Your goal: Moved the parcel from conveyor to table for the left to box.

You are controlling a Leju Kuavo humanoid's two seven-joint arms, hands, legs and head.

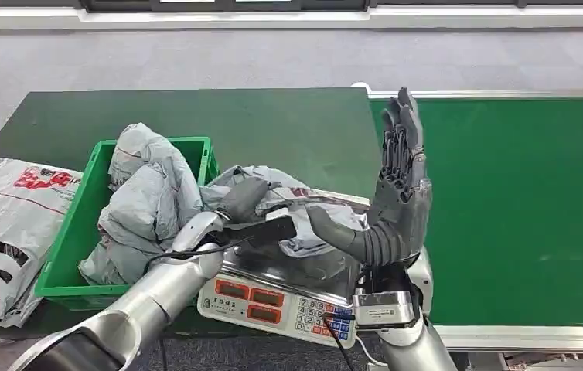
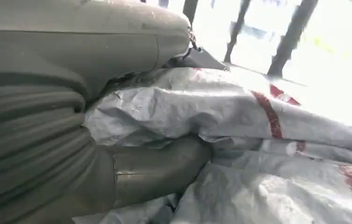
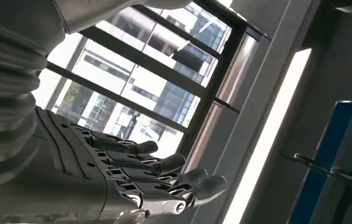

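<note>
From my station I see the left robot hand [image 1: 243,202] lying on the crumpled grey plastic parcel with red print [image 1: 288,202], which rests on the steel platform of the electronic weighing scale [image 1: 277,297] standing on the dark green table [image 1: 273,124]. In the left wrist view the thick thumb [image 2: 160,170] presses under a fold of the bag and the palm covers it from the other side, so I judge the left robot hand is grasping the parcel, probably to carry it to the box. The right robot hand [image 1: 400,189] is raised upright with its fingers [image 3: 165,163] straight and apart, holding nothing; I think it is kept high to leave room for the left arm. The green plastic crate [image 1: 68,247] stands just beside the scale and is already filled with grey parcels [image 1: 145,197]; I cannot count them exactly, at least two. One more white printed bag [image 1: 6,224] lies flat on the table to the left of the crate. So I count one scale, one crate, one conveyor with green belt [image 1: 520,201], and one parcel on the scale.
</note>
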